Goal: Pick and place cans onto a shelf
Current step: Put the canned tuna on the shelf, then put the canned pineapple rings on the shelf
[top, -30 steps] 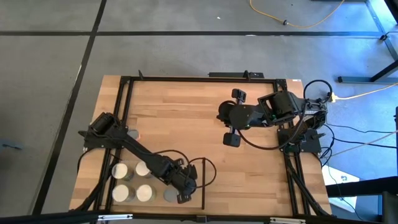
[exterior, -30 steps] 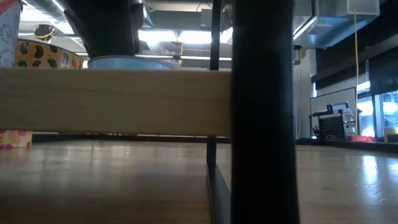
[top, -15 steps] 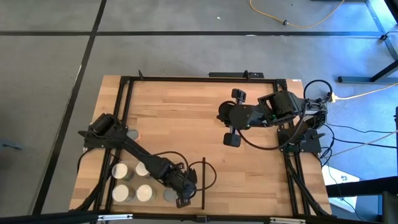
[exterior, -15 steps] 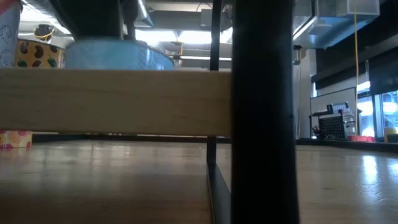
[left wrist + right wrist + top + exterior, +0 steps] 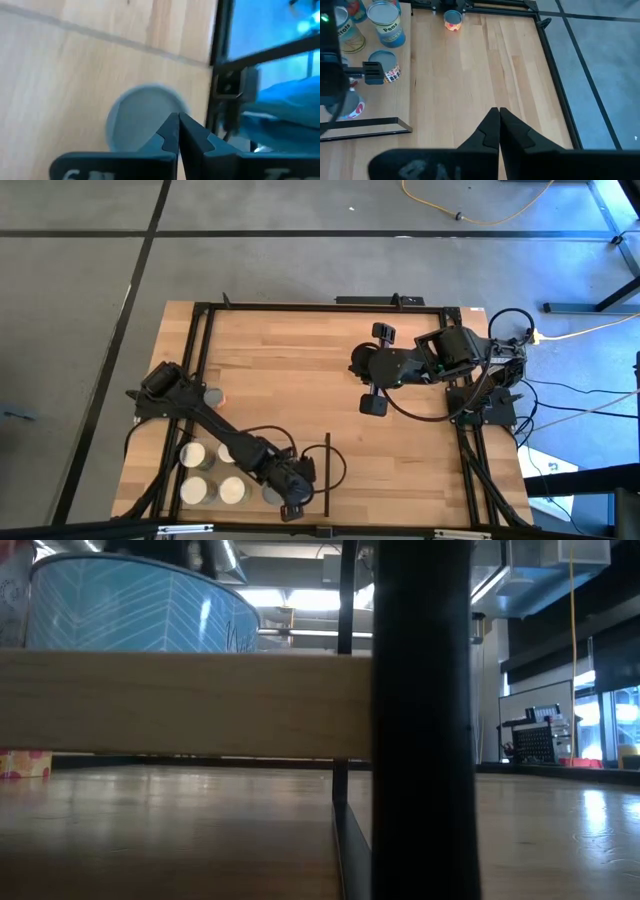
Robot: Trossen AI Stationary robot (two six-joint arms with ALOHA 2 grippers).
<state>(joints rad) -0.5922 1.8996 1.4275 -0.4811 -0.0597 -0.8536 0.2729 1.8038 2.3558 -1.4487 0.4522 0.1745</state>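
The left gripper [image 5: 178, 131] has its 2 fingers pressed together with nothing between them, the tips poised above the round grey top of a can [image 5: 145, 117] that stands on the shelf [image 5: 60, 90] just beside its black frame edge. From above, the left gripper [image 5: 296, 498] sits at the near edge of the table [image 5: 320, 370], by the shelf's thin black divider [image 5: 327, 473], with that can [image 5: 272, 493] right beside it. 4 more cans [image 5: 212, 472] with pale tops stand in a cluster just to the left, and another can [image 5: 212, 396] sits farther back by the arm's base.

These cans look rigid and smooth-sided (metal, probably with some weight if full), so they should not crush, but a slick wall could slip or twist. The best hold is likely across the body at mid-height, fingers on opposite sides, not on the rim or lid.

The right gripper [image 5: 498, 125] is also closed on nothing, waiting over bare wood in the table's right half, well apart from the shelf.
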